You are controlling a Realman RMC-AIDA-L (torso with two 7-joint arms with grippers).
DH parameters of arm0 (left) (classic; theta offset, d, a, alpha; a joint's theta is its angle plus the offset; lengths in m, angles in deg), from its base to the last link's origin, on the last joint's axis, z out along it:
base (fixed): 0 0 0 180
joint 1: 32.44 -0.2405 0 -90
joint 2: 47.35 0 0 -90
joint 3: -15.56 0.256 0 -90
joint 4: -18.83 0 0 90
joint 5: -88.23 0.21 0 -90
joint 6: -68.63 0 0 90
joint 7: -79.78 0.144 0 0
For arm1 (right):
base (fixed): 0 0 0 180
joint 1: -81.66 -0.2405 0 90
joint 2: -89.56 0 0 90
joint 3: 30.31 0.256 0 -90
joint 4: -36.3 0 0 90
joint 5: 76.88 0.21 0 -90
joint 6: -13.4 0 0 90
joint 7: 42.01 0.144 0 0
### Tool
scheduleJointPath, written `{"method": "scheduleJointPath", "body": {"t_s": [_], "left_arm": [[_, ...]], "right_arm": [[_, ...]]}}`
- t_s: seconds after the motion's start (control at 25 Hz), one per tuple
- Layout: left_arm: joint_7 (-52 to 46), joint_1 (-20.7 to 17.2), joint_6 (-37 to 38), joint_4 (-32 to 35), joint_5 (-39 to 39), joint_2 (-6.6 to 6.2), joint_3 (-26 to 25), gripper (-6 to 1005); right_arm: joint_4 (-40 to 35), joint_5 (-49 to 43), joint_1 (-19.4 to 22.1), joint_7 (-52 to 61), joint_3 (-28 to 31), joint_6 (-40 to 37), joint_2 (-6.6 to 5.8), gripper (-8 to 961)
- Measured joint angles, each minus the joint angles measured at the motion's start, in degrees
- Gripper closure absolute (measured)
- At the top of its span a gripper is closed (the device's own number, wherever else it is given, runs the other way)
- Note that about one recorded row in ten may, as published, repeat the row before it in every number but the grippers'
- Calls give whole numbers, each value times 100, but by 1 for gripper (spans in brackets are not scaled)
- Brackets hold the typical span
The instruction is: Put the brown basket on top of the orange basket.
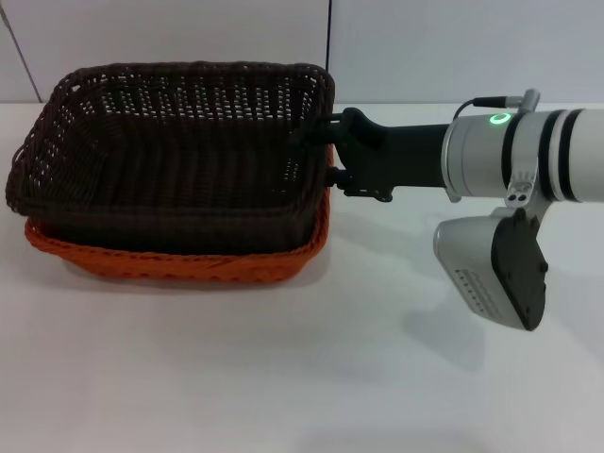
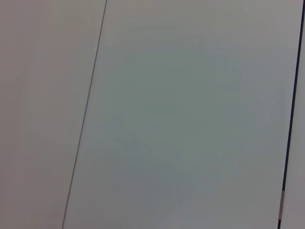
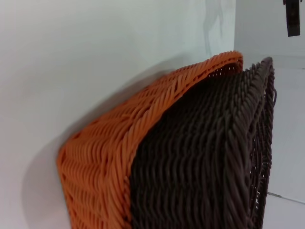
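1. Nearest the robot: bare white table, nothing on it to clip during a retreat.
2. Right gripper reaches in from the right and sits at the right-hand rim of the brown basket. Its fingers are opening to release that rim, but the weave hides the tips.
3. Brown basket is already nested in the orange basket; only the orange rim and lower wall show along the front and right.
4. Right wrist view: brown wall lies inside the orange one, the two rims close together at the corner.
5. Judgement: this is the seat-and-release step. Let the basket settle level, open fully, and back out straight right so a finger doesn't snag the braid.
6. Left gripper isn't in view; its camera shows only a blank wall panel.
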Motion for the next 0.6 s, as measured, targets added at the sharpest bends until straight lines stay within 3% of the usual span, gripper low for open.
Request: {"method": "scheduleJointPath", "body": {"t_s": [0.6], "left_arm": [[33,62,-25,45,45,6,31,203]], "right_arm": [[-975,-16,1121,-32,-149,-21,0,300]]}}
